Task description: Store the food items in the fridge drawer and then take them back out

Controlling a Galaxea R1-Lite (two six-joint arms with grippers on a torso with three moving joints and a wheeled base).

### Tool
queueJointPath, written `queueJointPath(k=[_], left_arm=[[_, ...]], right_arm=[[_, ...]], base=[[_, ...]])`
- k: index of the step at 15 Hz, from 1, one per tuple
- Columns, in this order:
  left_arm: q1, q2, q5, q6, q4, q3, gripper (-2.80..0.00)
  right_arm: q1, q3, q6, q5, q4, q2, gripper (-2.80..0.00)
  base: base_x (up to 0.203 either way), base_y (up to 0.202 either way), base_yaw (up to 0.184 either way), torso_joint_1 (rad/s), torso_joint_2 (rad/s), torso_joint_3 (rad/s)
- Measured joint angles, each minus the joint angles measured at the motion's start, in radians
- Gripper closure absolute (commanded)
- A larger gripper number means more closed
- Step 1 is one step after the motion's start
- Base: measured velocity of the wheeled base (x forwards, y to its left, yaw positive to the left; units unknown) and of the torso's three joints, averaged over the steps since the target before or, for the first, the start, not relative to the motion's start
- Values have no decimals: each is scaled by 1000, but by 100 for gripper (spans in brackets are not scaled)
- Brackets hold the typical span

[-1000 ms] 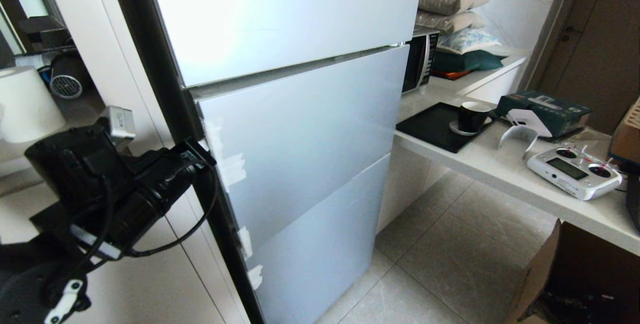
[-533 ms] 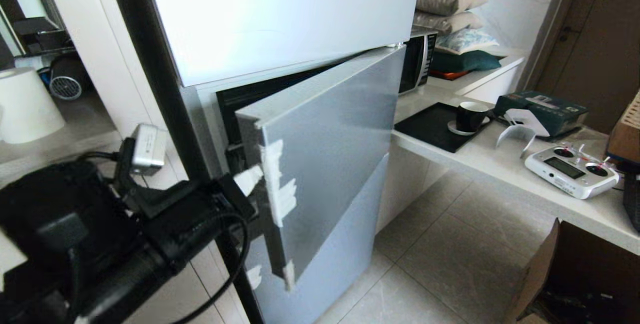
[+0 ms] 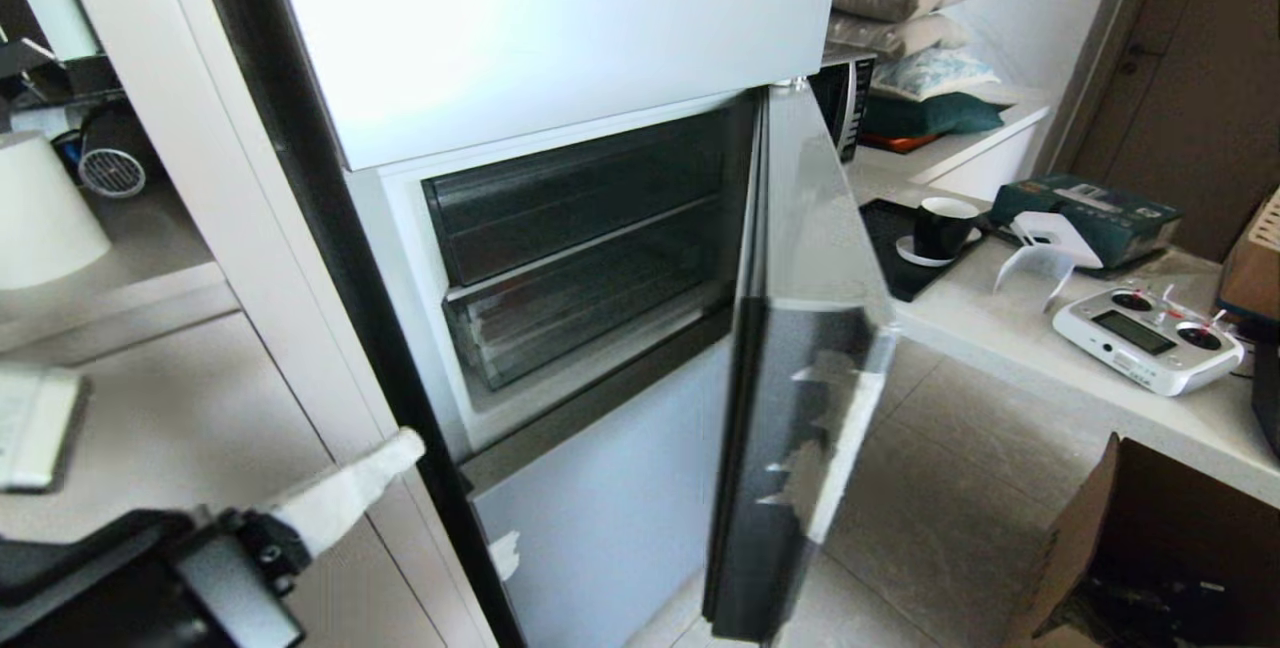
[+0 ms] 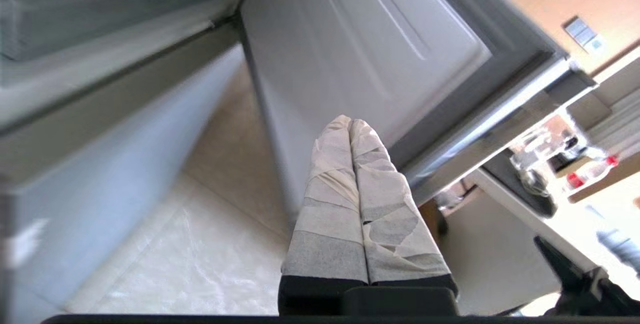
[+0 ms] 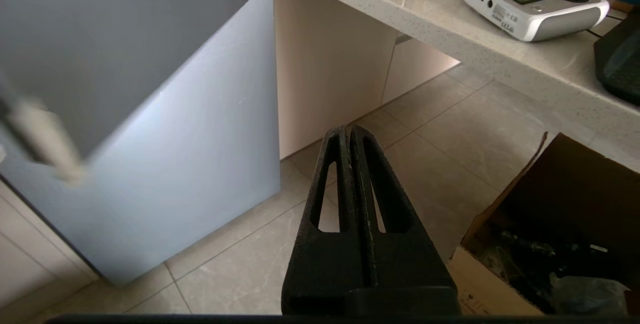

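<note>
Door: door (image 3: 810,368) of the middle compartment stands wide open, swung to the right, and no gripper touches it.
Left gripper: left gripper (image 4: 351,123) hangs low, near the fridge's left edge, its taped fingers (image 4: 330,199) pressed together and holding nothing.
Right gripper: right gripper (image 5: 348,129) is parked over the floor, its black fingers (image 5: 380,204) also pressed together, empty.
Drawer: drawer (image 3: 590,323) I take to be the lower clear bin, pushed fully in.
Food: no fruit is visible in any view; where it lies I cannot tell.
Advice: next seems to be pulling the drawer out. Better to spread the fingers first, catch the thick front lip near its middle, and pull straight, so that it does not jam.
Count: two clear bins, one open door, two grippers, zero fruits.
</note>
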Motion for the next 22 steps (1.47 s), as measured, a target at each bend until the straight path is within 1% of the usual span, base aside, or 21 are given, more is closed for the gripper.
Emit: queueJointPath(k=[1, 2, 3, 4, 5, 7, 8, 9, 10, 11, 12, 13, 14, 15, 16, 19, 20, 21, 22], left_arm=[[15, -62, 5, 20, 55, 2, 0], [57, -128, 18, 49, 124, 2, 0], [114, -193, 32, 82, 189, 2, 0], [183, -255, 39, 115, 249, 4, 0], [269, -320, 40, 144, 302, 6, 0], [454, -434, 35, 176, 396, 19, 0], [535, -496, 23, 192, 448, 36, 0], [587, -562, 5, 215, 501, 61, 0], [615, -628, -12, 251, 552, 92, 0], [635, -686, -28, 312, 616, 146, 0], [651, -739, -41, 393, 678, 189, 0], [664, -784, -60, 461, 752, 211, 0], [674, -813, -98, 503, 811, 218, 0], [680, -839, -160, 553, 882, 225, 0], [685, -862, -204, 587, 928, 227, 0], [698, -982, -211, 600, 938, 228, 0], [700, -1014, -206, 594, 936, 230, 0], [703, -1038, -199, 571, 934, 232, 0], [705, -1054, -191, 532, 932, 233, 0]], right_arm=[[2, 0, 0, 0, 0, 0, 0], [3, 0, 0, 0, 0, 0, 0], [1, 0, 0, 0, 0, 0, 0], [0, 0, 0, 0, 0, 0, 0], [2, 0, 0, 0, 0, 0, 0], [2, 0, 0, 0, 0, 0, 0], [1, 0, 1, 0, 0, 0, 0], [2, 0, 0, 0, 0, 0, 0], [2, 0, 0, 0, 0, 0, 0], [1, 0, 0, 0, 0, 0, 0], [1, 0, 1, 0, 0, 0, 0], [2, 0, 1, 0, 0, 0, 0], [2, 0, 0, 0, -1, 0, 0], [2, 0, 1, 0, -1, 0, 0], [1, 0, 1, 0, -1, 0, 0], [1, 0, 1, 0, -1, 0, 0], [1, 0, 1, -1, -1, 0, 0], [1, 0, 1, -1, 0, 0, 0], [1, 0, 1, 0, -1, 0, 0]], base=[[0, 0, 0, 0, 0, 0], [0, 0, 0, 0, 0, 0], [0, 0, 0, 0, 0, 0], [0, 0, 0, 0, 0, 0], [0, 0, 0, 0, 0, 0], [0, 0, 0, 0, 0, 0], [0, 0, 0, 0, 0, 0], [0, 0, 0, 0, 0, 0], [0, 0, 0, 0, 0, 0], [0, 0, 0, 0, 0, 0], [0, 0, 0, 0, 0, 0], [0, 0, 0, 0, 0, 0], [0, 0, 0, 0, 0, 0], [0, 0, 0, 0, 0, 0], [0, 0, 0, 0, 0, 0], [0, 0, 0, 0, 0, 0], [0, 0, 0, 0, 0, 0], [0, 0, 0, 0, 0, 0], [0, 0, 0, 0, 0, 0]])
